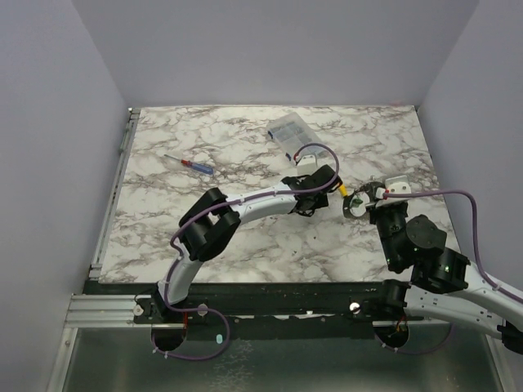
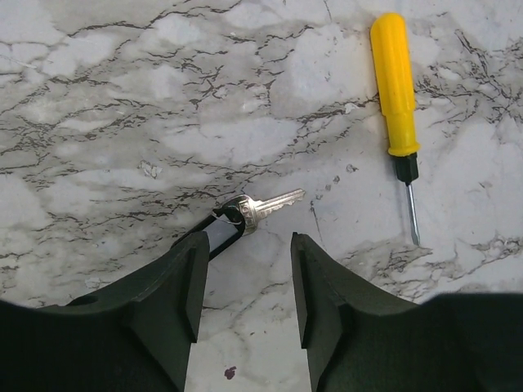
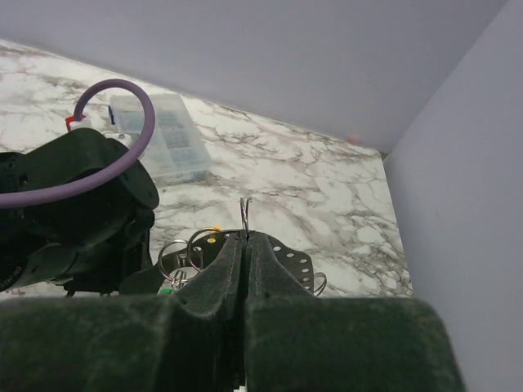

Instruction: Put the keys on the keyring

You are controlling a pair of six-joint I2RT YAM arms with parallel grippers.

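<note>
One silvery key (image 2: 267, 207) lies flat on the marble, its head on a black tag (image 2: 219, 234). My left gripper (image 2: 245, 249) hangs open just short of it, with bare table between the fingers; the tag sits by the left fingertip (image 2: 194, 255). In the top view the left gripper (image 1: 319, 200) points down at the table's middle right and hides the key. My right gripper (image 3: 245, 238) is shut on a thin wire keyring (image 3: 244, 212), held edge-on and upright. In the top view the right gripper (image 1: 368, 202) sits just right of the left one.
A yellow-handled screwdriver (image 2: 395, 90) lies right of the key. A black perforated disc (image 3: 288, 260) carrying several spare rings stands behind the right fingers. A clear plastic box (image 1: 291, 131) sits at the back, and a blue and red screwdriver (image 1: 189, 163) at the left.
</note>
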